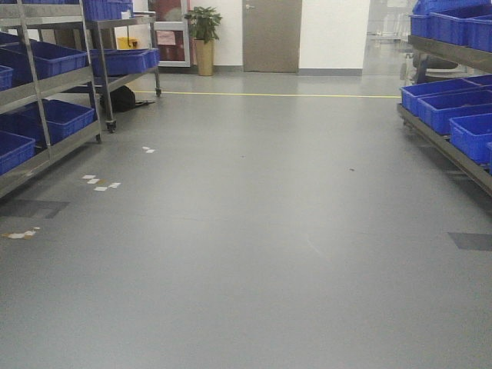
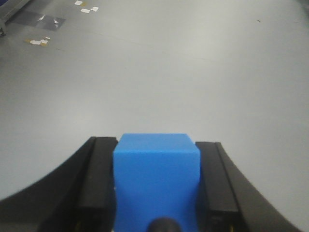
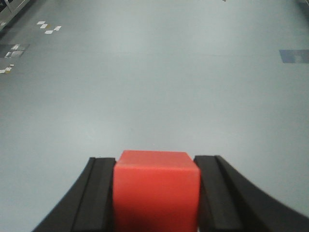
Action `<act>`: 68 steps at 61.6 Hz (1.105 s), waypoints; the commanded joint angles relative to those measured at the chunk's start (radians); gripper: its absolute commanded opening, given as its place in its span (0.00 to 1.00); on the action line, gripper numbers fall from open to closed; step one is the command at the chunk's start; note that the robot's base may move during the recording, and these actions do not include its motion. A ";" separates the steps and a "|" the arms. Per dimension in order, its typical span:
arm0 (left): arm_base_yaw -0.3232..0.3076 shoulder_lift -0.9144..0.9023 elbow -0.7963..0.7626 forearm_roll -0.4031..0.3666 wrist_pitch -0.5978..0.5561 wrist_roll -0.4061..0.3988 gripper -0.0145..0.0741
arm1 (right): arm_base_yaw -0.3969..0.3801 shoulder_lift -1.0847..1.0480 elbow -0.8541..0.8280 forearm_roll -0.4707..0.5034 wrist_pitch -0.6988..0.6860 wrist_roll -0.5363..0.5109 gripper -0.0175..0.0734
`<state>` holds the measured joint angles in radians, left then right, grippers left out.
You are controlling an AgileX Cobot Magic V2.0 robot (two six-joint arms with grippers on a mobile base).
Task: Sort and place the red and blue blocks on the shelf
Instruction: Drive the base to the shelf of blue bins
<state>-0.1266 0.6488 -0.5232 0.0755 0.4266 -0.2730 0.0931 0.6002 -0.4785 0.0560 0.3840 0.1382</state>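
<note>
Two grasps, left fingers point(image 2: 99, 181) clamped on blue block point(image 2: 157, 179), right fingers point(image 3: 99, 193) on red block point(image 3: 156, 193), bins point(image 1: 442, 108) on shelf point(image 1: 453, 54).

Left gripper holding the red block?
No, the left wrist view shows the left gripper shut on the blue block; the red block sits in the right gripper.

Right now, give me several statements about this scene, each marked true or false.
1. The left gripper is shut on the blue block. True.
2. The right gripper is open and empty. False: it is shut on the red block.
3. The shelf on the left holds blue bins. True.
4. The potted plant stands right of the door. False: it stands left of it.
</note>
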 commanded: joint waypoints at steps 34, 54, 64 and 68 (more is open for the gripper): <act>0.000 0.002 -0.037 0.005 -0.085 -0.005 0.31 | -0.007 -0.004 -0.028 -0.008 -0.077 -0.008 0.26; 0.000 0.002 -0.037 0.005 -0.085 -0.005 0.31 | -0.007 -0.004 -0.028 -0.008 -0.077 -0.008 0.26; 0.000 0.002 -0.037 0.005 -0.085 -0.005 0.31 | -0.007 -0.004 -0.028 -0.008 -0.077 -0.008 0.26; 0.000 0.002 -0.037 0.005 -0.085 -0.005 0.31 | -0.007 -0.004 -0.028 -0.008 -0.077 -0.008 0.26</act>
<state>-0.1266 0.6488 -0.5232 0.0755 0.4266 -0.2730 0.0931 0.6002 -0.4785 0.0560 0.3861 0.1382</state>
